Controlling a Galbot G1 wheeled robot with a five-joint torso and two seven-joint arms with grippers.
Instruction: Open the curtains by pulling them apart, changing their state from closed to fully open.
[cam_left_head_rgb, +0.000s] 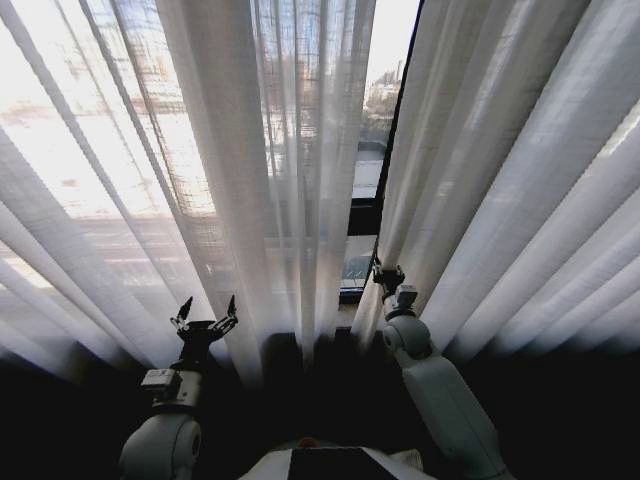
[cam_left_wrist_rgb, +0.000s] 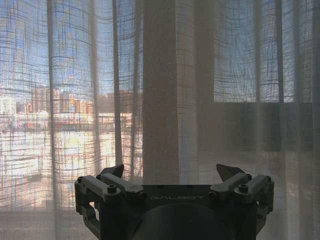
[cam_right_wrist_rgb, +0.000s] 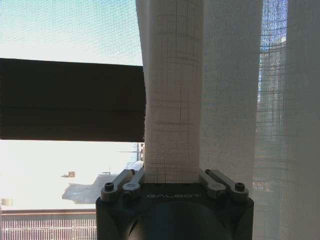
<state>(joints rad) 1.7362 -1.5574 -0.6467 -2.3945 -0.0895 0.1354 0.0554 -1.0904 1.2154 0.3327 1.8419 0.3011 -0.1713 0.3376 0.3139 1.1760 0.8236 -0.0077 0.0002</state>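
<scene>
Right claw (cam_right_wrist_rgb: 172, 182) closing on a pleat at the right curtain's (cam_left_head_rgb: 520, 180) inner edge; left claw (cam_left_head_rgb: 204, 322) spread wide, empty, just before the left curtain (cam_left_head_rgb: 150, 170). Narrow gap between panels shows window frame (cam_left_head_rgb: 365, 215), city beyond. Judgement: get grip firm, draw sideways steadily; sheer fabric may slip.

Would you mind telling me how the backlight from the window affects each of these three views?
Head view: daylight glows through the curtains, while the floor and both arms below sit in deep shadow. Left wrist view: the open left hand is a dark silhouette against the lit fabric. Right wrist view: the gap beside the fold that the right hand is closing on is washed out bright; the window frame bar reads dark.
</scene>
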